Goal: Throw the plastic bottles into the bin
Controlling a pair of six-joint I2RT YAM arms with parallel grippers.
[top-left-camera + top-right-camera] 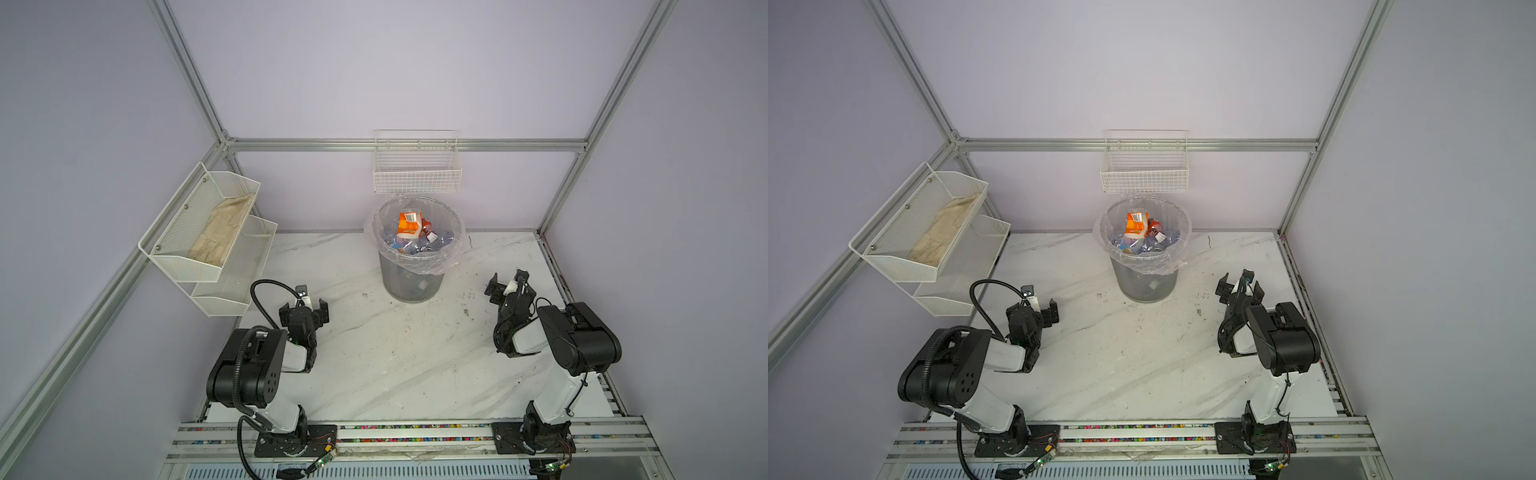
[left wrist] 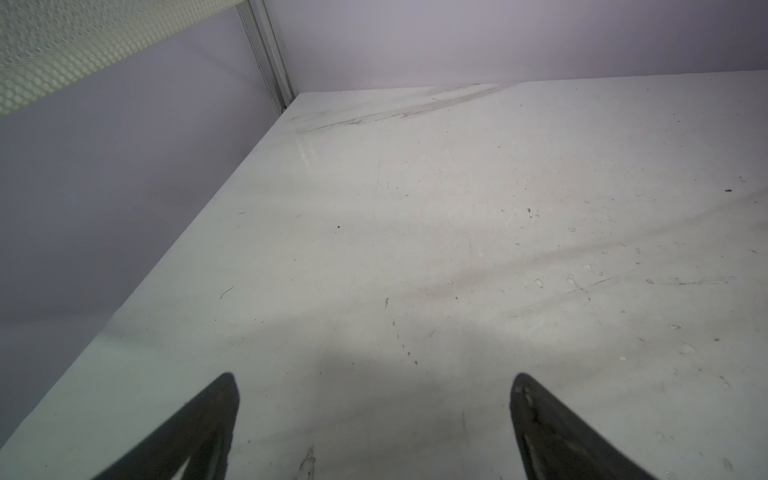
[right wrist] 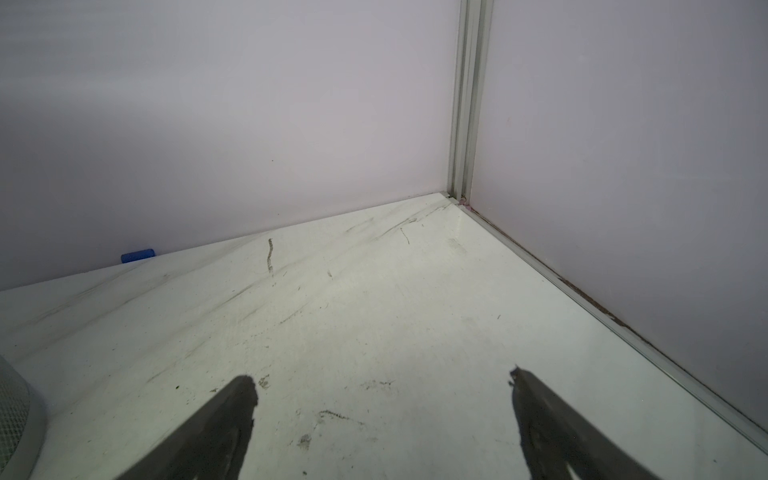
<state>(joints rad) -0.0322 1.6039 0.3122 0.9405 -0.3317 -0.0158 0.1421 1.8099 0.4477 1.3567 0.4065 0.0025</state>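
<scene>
The bin (image 1: 409,286) (image 1: 1144,282), grey mesh with a clear liner over its rim, stands at the back middle of the marble table. Several plastic bottles (image 1: 419,241) (image 1: 1150,243) fill it, an orange-labelled one (image 1: 409,224) on top. No bottle shows on the table. My left gripper (image 1: 304,311) (image 1: 1034,309) hangs open and empty left of the bin; in the left wrist view (image 2: 374,376) only bare table lies between its fingers. On the bin's right, my right gripper (image 1: 510,289) (image 1: 1241,289) (image 3: 380,375) is open and empty too, the bin's wall (image 3: 12,415) beside it.
A white wire basket (image 1: 417,174) hangs on the back wall just above the bin. Two tiered white mesh baskets (image 1: 199,232) (image 2: 62,54) on the left wall hold a beige cloth (image 1: 224,228). A small blue object (image 3: 137,254) lies against the back wall.
</scene>
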